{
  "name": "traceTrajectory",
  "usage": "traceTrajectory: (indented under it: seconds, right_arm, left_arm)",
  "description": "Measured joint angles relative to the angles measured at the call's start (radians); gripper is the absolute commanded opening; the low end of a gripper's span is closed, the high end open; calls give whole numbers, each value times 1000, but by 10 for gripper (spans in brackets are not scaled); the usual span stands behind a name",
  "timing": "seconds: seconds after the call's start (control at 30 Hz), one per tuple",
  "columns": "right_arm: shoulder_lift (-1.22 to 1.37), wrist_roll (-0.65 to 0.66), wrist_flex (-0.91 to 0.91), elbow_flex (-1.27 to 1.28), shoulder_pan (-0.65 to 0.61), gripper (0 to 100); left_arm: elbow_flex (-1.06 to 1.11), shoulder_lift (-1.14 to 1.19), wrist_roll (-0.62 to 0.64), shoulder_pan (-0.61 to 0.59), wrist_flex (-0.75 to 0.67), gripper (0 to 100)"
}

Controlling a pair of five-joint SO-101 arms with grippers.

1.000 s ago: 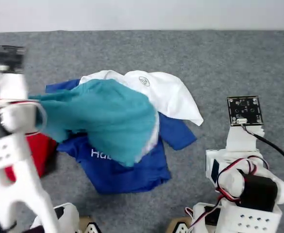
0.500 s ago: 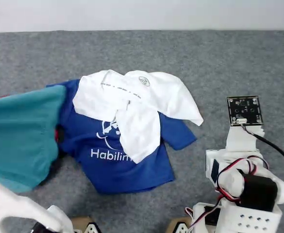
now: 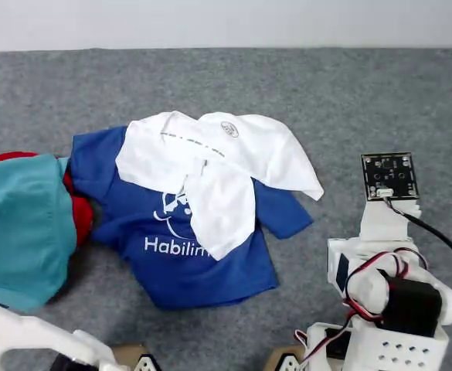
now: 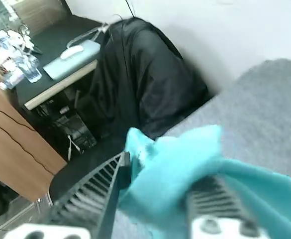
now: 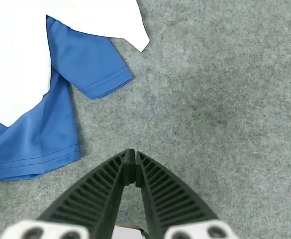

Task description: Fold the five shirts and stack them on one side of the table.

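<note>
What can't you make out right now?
Red shirt: high view, mostly under the teal shirt.
Blue shirt: high view, middle covered by white fabric.
White fabric: one shirt or two, folds hide it.
Teal shirt: cut off by the high view's left edge.
Left claw: left wrist view, one fingertip buried in the teal shirt.
</note>
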Motion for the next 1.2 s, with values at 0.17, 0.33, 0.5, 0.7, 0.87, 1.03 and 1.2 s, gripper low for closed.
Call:
traceTrajectory:
  seconds: [0.17,0.33,0.5,0.7,0.87,1.03,1.2]
  right_arm:
    - [0,0,0,0,0,9]
    - [0,0,0,0,0,9]
    - [0,0,0,0,0,9]
    - [0,0,0,0,0,9]
    - [0,0,0,0,0,9]
    - [0,0,0,0,0,9]
    - [0,0,0,0,0,9]
  left_arm:
    - [0,-6,-71,32,43,327]
    - [-46,-9,-81,78,46,327]
    - [-74,-15,-86,209,87,327]
    - [-69,-15,-86,529,358,327]
    - [78,41,-86,902,574,327]
    - [276,167,-86,1137,528,328]
    - [354,315,-87,1180,394,329]
